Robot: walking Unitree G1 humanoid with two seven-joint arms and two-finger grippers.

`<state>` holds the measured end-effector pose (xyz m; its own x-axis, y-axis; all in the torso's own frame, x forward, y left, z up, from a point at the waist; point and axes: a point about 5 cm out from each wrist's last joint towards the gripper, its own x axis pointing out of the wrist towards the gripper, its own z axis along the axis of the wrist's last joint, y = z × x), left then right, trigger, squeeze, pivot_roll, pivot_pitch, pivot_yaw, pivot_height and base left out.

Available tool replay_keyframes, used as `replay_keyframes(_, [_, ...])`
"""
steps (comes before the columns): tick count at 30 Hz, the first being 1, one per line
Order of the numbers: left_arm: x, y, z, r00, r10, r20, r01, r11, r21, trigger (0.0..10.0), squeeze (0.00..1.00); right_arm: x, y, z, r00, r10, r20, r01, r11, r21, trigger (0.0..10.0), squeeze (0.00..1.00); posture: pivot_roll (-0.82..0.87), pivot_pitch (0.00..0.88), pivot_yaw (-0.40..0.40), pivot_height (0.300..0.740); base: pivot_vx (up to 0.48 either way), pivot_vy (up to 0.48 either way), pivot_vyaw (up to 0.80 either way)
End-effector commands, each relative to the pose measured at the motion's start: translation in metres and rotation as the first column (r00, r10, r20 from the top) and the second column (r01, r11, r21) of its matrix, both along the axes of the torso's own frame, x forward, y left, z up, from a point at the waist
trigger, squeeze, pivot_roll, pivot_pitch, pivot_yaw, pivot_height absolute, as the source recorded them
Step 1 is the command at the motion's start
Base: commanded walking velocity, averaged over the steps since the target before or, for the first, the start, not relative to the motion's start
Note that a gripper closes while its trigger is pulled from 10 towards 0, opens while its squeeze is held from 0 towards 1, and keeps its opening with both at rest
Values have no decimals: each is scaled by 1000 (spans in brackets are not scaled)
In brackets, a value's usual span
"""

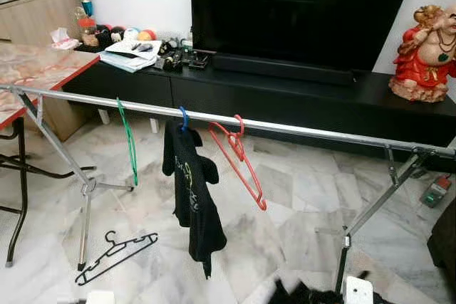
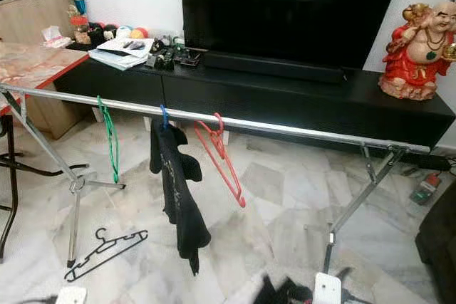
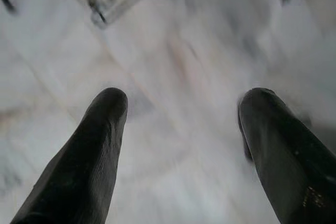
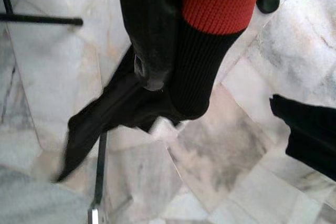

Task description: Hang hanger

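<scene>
Right gripper (image 4: 157, 51) is clamped on a black red-banded garment (image 4: 210, 30); left gripper (image 3: 178, 129) is held open, empty. The garment hangs clear of the silver metal rail (image 1: 285, 127).

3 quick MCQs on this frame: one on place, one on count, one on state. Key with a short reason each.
1. Where is the black hanger?
A. on the rail
B. on the floor
C. on the TV cabinet

2. How many hangers hang on the rail?
A. one
B. three
C. five

3. The left tool is:
A. open, nothing in it
B. shut on a hanger
C. shut on cloth

Key: 1 B, the black hanger lies on the floor under the rail. 2 B, the green hanger, blue hanger and red hanger. 3 A, the left tool has its fingers apart over bare tile.
</scene>
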<state>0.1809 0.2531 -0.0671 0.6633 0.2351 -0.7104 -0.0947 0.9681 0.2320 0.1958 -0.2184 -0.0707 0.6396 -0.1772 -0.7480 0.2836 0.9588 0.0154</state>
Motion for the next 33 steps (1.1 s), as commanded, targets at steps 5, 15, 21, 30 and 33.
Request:
replay_keyframes(5, [52,2,46,939,-66,336,49,997,61,10000,0,-22,-6,-10,997,-43,-61,44,999,4,10000,0,52,0,-13,740,0,0,0])
replay_keyframes(15, [63,-24,73,832,-137,537,115,991,74,10000,0,-59,-24,-21,984,-96,-148,99,995,10,10000,0,67,0,-5,740,0,204,0])
replay_keyframes(21, [66,-30,89,794,-128,594,107,992,70,10000,0,-71,-40,-20,981,-108,-163,109,994,-4,10000,0,89,0,-21,740,0,480,0])
replay_keyframes(30, [73,-37,106,763,-175,622,161,984,79,10000,0,-76,-49,-19,977,-141,-159,140,990,-14,10000,0,89,0,-10,740,0,480,0])
replay_keyframes(33, [74,-38,108,761,-173,626,166,984,71,10000,0,-72,-46,-19,979,-137,-151,137,991,-10,10000,0,89,0,-10,740,0,480,0])
